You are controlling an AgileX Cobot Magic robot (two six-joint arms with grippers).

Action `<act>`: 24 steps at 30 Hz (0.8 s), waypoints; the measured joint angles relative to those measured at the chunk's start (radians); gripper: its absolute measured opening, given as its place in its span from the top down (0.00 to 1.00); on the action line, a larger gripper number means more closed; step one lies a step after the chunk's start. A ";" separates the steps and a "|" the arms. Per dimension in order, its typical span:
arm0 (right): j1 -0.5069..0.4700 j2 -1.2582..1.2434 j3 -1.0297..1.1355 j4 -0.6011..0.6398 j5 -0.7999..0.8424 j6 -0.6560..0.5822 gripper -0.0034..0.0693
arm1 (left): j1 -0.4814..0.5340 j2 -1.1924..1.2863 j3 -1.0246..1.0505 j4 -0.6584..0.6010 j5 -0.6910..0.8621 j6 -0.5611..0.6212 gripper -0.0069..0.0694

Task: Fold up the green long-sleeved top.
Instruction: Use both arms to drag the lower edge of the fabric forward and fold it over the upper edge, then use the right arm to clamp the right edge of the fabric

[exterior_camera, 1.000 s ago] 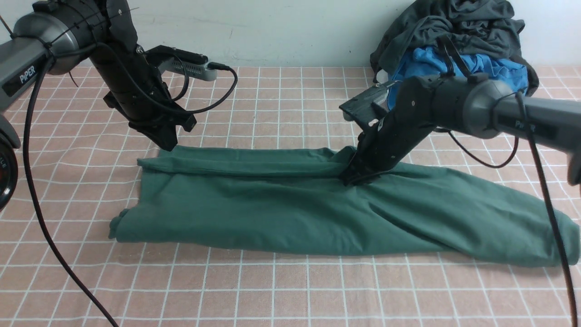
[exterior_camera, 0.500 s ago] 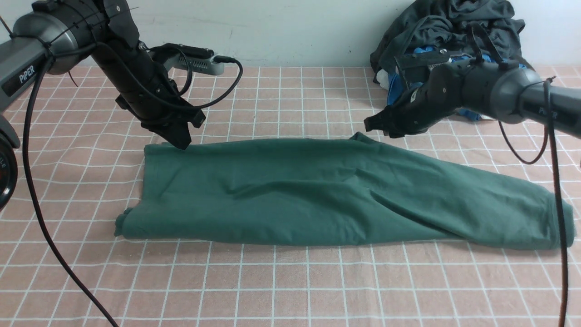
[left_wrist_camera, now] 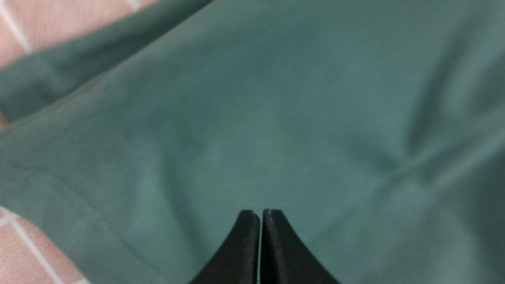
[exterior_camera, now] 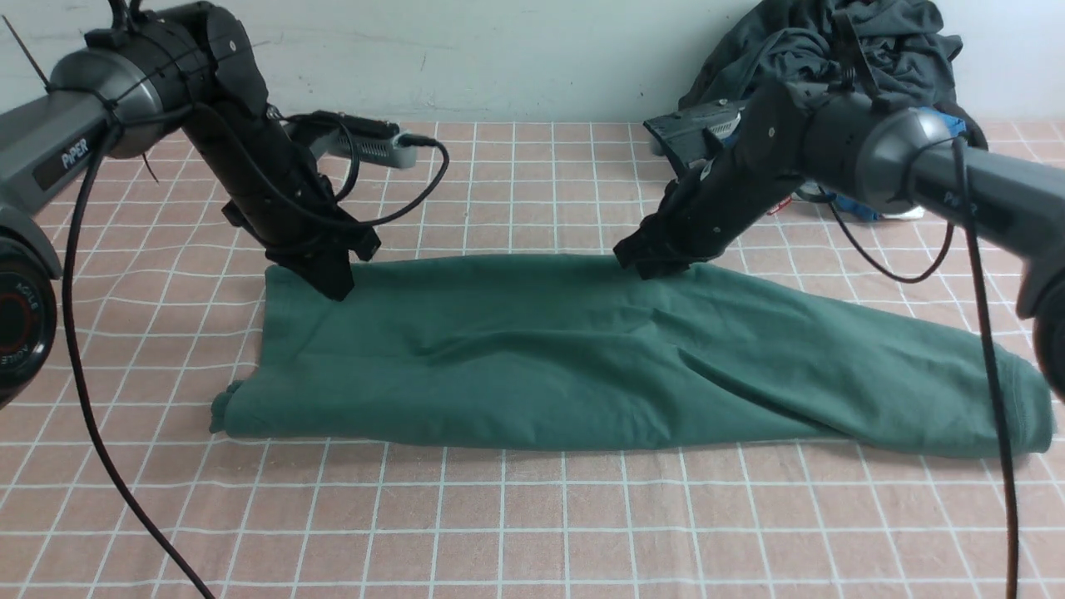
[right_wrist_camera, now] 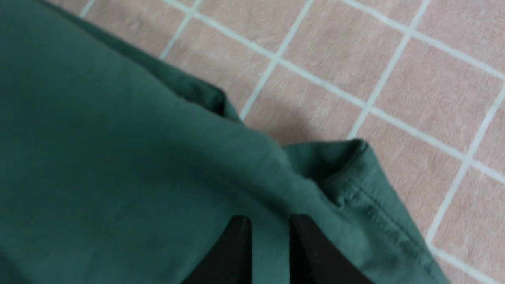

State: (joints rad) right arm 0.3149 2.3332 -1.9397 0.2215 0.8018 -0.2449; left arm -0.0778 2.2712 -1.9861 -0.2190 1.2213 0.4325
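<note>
Nearest, find only bare pink checked cloth (exterior_camera: 499, 516). Just beyond, meet the green long-sleeved top (exterior_camera: 582, 366), laid flat on that cloth as a long folded band, with its long axis running left to right, broad at the left end and tapering at the right end. Then look to the top's far edge for both claws. At the top's far-left corner, note the left gripper (exterior_camera: 333, 283), pressed fully together with nothing visibly nipped, tips on or just above the fabric. Farther right along that same far edge, a little past the top's middle, note the right gripper (exterior_camera: 645, 264), parted by a narrow gap, with green fabric showing through the gap beside a stitched hem corner (right_wrist_camera: 355, 157); cannot tell whether nipped or merely lying underneath. Judging from this: fabric to the near side of each claw, but probably no pull on it, the top being left lying. For the tapered end, count the right arm nearer. Farthest, behind the top's right end, spot a heap of dark clothes (exterior_camera: 799, 50).
</note>
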 joint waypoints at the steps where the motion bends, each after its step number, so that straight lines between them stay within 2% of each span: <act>1: -0.001 0.013 0.000 -0.011 -0.024 0.011 0.76 | 0.000 0.009 0.000 0.018 -0.002 -0.008 0.91; 5: -0.016 0.050 -0.002 -0.080 -0.072 0.138 0.76 | 0.000 0.054 0.002 0.100 -0.005 -0.062 0.91; 8: -0.034 0.050 -0.021 -0.153 -0.039 0.235 0.76 | 0.000 0.059 0.002 0.137 -0.004 -0.085 0.91; 10: -0.048 0.040 -0.044 -0.186 0.012 0.255 0.76 | 0.000 0.052 0.002 0.138 -0.004 -0.089 0.91; 13: -0.066 0.001 -0.084 -0.232 0.096 0.245 0.76 | -0.004 0.016 0.002 0.120 -0.003 -0.091 0.91; 18: -0.078 -0.163 -0.111 -0.261 0.203 0.161 0.76 | -0.047 -0.126 0.048 0.058 -0.001 -0.090 0.91; 24: -0.078 -0.350 -0.010 -0.234 0.397 0.077 0.76 | -0.150 -0.265 0.282 0.041 -0.001 -0.086 0.91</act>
State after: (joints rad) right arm 0.2369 1.9830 -1.9494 -0.0126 1.1987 -0.1677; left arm -0.2276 2.0064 -1.7045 -0.1784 1.2199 0.3470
